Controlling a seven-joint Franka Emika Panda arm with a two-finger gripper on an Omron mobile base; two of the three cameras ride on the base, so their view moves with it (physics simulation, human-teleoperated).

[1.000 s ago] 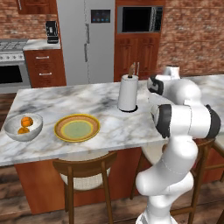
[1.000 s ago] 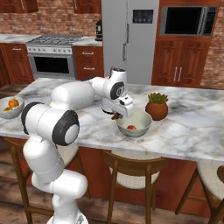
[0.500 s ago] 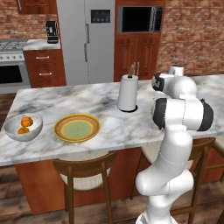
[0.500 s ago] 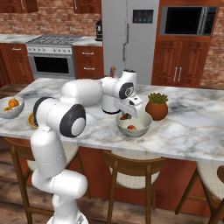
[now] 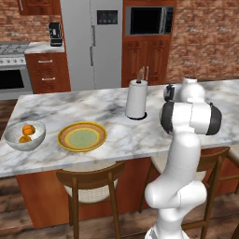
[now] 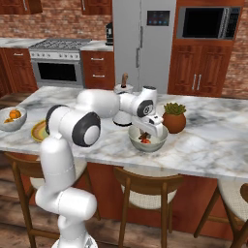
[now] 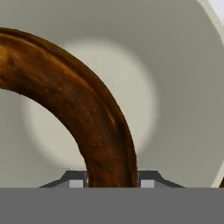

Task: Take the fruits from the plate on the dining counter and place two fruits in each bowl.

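Your claw [image 7: 112,181] grips dark brown fruit [image 7: 83,109] over grey bowl [image 6: 148,138], red fruit [image 6: 145,141] inside. Left bowl [image 5: 24,136] holds two orange fruits [image 5: 28,129]; plate [image 5: 82,136] on tabletop [image 5: 93,109].

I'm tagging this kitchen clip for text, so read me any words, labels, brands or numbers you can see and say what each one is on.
No text can be read in these pictures.
Fridge: its door has a small dark panel with bluish marks, too small and blurred to read.
Microwave, stove, coffee machine: no legible label or brand.
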